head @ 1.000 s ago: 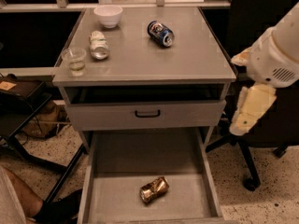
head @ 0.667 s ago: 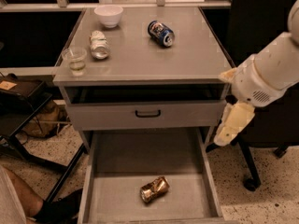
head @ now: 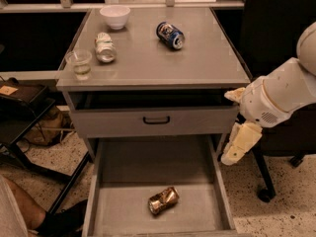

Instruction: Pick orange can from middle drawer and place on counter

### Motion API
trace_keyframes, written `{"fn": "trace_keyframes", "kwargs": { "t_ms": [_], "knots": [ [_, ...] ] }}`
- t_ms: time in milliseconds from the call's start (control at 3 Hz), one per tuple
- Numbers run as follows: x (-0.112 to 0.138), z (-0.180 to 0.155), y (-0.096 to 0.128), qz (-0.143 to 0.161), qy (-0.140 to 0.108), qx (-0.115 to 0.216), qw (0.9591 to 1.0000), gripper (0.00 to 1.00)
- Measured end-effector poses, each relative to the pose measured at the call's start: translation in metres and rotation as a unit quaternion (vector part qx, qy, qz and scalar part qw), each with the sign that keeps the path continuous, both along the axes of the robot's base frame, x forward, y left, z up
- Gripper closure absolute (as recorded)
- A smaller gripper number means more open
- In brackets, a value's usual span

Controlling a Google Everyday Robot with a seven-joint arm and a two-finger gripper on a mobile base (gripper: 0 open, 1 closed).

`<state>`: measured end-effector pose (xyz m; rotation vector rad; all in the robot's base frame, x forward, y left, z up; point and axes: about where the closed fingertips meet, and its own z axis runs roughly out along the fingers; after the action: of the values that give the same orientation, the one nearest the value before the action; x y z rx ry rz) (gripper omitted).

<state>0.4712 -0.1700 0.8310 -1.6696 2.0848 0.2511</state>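
The orange can (head: 163,200) lies on its side on the floor of the open middle drawer (head: 123,214), near the front centre. The counter (head: 153,58) is the grey cabinet top above. My gripper (head: 236,148) hangs from the white arm to the right of the cabinet, just outside the middle drawer's right wall, above and to the right of the can. It holds nothing that I can see.
On the counter lie a blue can (head: 171,35), a silver-white can (head: 104,47), a clear glass (head: 80,64) and a white bowl (head: 115,16). The top drawer with the black handle (head: 156,119) is slightly open. An office chair base (head: 266,181) stands at the right.
The arm has swung down and to the left, bringing the gripper from beside the top drawer's right edge lower, next to the middle drawer's right wall. The can has not moved.
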Motion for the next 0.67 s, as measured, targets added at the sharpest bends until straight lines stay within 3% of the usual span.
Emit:
{"fn": "trace_keyframes", "kwargs": {
  "t_ms": [333,667],
  "knots": [
    [-0.005,-0.025,0.007,0.006,0.02,0.018,0.9996,0.0],
    [-0.02,-0.087,0.026,0.003,0.06,0.056,0.9966,0.0]
  ]
}}
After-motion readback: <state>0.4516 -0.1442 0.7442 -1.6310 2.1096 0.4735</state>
